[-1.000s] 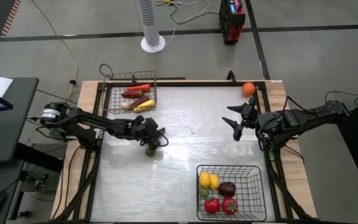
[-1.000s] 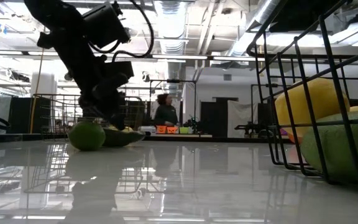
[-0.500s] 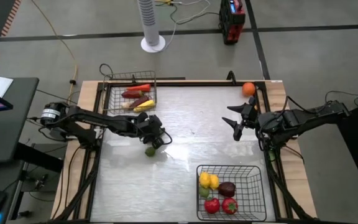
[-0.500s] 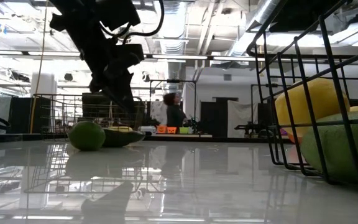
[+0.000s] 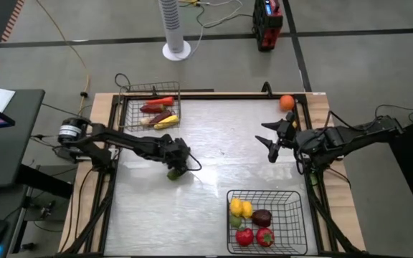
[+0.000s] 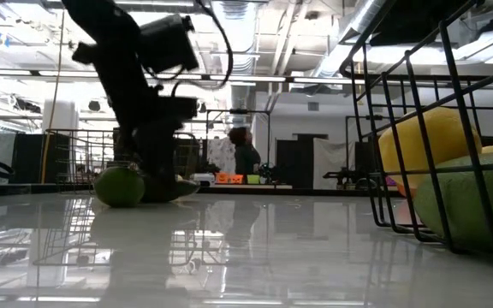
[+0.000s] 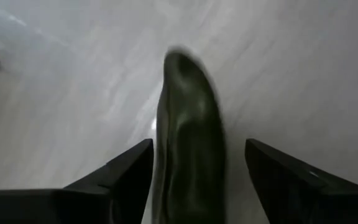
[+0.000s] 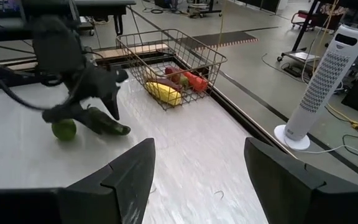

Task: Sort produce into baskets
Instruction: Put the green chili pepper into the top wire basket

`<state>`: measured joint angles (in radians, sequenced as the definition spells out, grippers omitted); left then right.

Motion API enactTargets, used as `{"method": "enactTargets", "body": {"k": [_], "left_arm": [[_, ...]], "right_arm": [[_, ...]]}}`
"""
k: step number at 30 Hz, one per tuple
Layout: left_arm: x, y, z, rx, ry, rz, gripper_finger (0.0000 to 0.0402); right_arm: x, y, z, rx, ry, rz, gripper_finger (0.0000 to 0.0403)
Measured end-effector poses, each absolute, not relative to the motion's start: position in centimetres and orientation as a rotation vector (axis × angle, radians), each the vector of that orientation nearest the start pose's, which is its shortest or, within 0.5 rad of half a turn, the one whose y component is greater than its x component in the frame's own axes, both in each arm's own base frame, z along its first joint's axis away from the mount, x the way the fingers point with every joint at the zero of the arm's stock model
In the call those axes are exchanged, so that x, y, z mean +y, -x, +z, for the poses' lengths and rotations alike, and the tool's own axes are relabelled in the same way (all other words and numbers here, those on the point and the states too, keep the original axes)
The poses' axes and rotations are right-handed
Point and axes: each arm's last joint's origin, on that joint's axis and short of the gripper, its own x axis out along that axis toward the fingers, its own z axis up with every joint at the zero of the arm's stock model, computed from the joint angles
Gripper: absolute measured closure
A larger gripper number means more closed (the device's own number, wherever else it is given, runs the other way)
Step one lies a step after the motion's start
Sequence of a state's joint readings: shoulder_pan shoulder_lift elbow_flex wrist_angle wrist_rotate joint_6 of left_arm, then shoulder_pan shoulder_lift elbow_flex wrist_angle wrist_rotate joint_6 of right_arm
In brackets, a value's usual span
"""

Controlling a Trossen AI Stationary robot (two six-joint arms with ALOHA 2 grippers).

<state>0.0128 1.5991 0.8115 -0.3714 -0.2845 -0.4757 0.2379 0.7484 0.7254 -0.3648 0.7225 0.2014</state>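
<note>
Left wrist view: the left gripper stands with jaws apart astride the dark green vegetable, its long axis running straight ahead between them. A round green fruit lies just beside; the right gripper, also apart, waits well off.

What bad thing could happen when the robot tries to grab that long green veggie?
The left tool straddles the dark green cucumber with fingers open. A round green fruit lies right beside it, so the closing fingers might knock it rolling across the shiny table. The cucumber could also slip out, since it looks smooth.
</note>
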Motion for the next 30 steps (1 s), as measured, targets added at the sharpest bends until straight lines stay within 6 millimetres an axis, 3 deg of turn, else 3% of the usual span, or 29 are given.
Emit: {"method": "enactTargets", "body": {"k": [5, 10, 18, 20, 26, 30], "left_arm": [[1.2, -28.7, 13.2, 1.097, 0.229, 0.518, 0.0158], [1.2, -28.7, 13.4, 1.088, 0.21, 0.51, 0.0179], [1.2, -28.5, 14.7, 1.046, 0.203, 0.5, 0.0294], [1.2, -28.6, 15.2, 1.03, 0.206, 0.493, 0.0323], [0.9, -30.2, 18.2, 0.899, 0.26, 0.4, 0.0325], [-0.2, -32.4, 21.1, 0.699, 0.262, 0.235, 0.0318]], "right_arm": [[1.7, -15.7, 30.3, 0.301, -0.013, -0.517, 0.0127], [1.7, -15.7, 30.3, 0.302, -0.009, -0.518, 0.0127], [1.7, -15.7, 30.3, 0.301, -0.009, -0.523, 0.0127], [1.7, -15.7, 30.3, 0.3, -0.009, -0.523, 0.0127], [1.7, -15.7, 30.3, 0.3, -0.009, -0.523, 0.0127], [1.7, -15.7, 30.3, 0.298, -0.009, -0.523, 0.0127]]}}
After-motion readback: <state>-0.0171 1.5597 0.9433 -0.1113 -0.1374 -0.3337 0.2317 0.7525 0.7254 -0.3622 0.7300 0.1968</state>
